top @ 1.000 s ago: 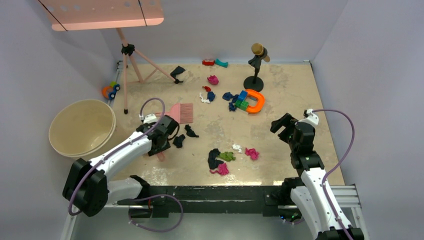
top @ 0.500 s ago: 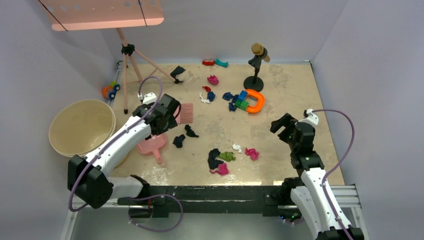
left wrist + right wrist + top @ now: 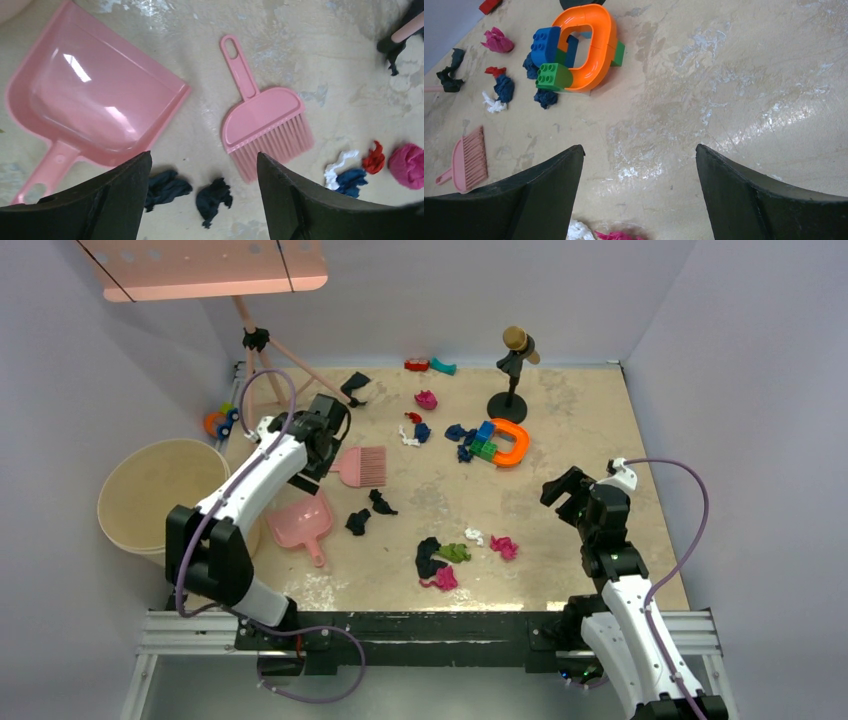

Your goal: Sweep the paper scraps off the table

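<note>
Paper scraps lie across the beige table (image 3: 560, 430): black ones (image 3: 356, 522) beside the pink dustpan (image 3: 298, 522), a black, green and magenta cluster (image 3: 440, 558) near the front, and more (image 3: 424, 400) at the back. My left gripper (image 3: 320, 440) hangs open and empty above the handle end of the pink brush (image 3: 364, 466). Its wrist view shows the dustpan (image 3: 95, 112), the brush (image 3: 265, 122) and two dark scraps (image 3: 212, 197) below the left gripper (image 3: 202, 156). My right gripper (image 3: 562, 486) is open and empty above bare table, also shown in its wrist view (image 3: 639, 147), with a white scrap (image 3: 579, 231) at the frame's bottom edge.
A beige bowl (image 3: 160, 498) stands off the table's left side. A pink tripod (image 3: 262, 350), a microphone stand (image 3: 512, 375), blue-green blocks with an orange horseshoe (image 3: 502, 443), red and teal toys (image 3: 430, 365) and a small orange-blue toy (image 3: 220, 422) stand at the back.
My left arm has swung from over the dustpan towards the back, uncovering the dustpan, and now hangs by the brush handle. The right arm has not moved.
</note>
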{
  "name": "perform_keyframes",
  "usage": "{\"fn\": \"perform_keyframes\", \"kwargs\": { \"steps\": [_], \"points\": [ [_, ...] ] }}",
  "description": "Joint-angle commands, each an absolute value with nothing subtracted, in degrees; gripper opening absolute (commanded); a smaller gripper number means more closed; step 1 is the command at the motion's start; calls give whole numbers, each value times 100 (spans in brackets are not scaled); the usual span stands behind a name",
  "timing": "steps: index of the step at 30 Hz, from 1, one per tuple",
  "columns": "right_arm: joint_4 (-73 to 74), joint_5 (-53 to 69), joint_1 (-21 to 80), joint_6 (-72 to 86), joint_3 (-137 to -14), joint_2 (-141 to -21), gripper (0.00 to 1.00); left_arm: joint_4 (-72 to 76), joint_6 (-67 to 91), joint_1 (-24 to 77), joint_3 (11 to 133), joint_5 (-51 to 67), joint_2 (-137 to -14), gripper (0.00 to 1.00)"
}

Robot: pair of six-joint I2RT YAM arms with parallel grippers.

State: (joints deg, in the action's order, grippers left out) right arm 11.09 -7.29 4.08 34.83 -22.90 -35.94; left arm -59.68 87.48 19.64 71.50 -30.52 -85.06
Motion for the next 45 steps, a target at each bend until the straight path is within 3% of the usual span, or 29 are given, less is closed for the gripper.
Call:
{"fn": "perform_keyframes", "kwargs": {
  "steps": [1, 7, 23, 34, 40, 45],
  "points": [
    [867, -693, 395, 3454, -2285, -3596, 87, -5960, 9688, 1820, 7738, -2923, -9033, 80],
    [868, -721, 394, 3462, -2284, -3595, 87, -5936, 9978, 1639, 8310, -2422, -10040, 80],
    [857, -677, 394, 3454, -2293, -3642, 87, -5209, 10122, 1015, 8438, -2050, -11208, 72],
    [868, -701, 395, 3454, -2320, -3702, 87, -6173, 10049, 1047, 9604, -1986, -11915, 68],
    [872, -687, 391, 3458, -2312, -3678, 87, -5723, 10286, 1077, 9015, -1339, -12051, 65],
    [863, -664, 393, 3454, -2290, -3634, 87, -5681, 10273, 1151, 8855, -1487, -12040, 50]
  ]
}}
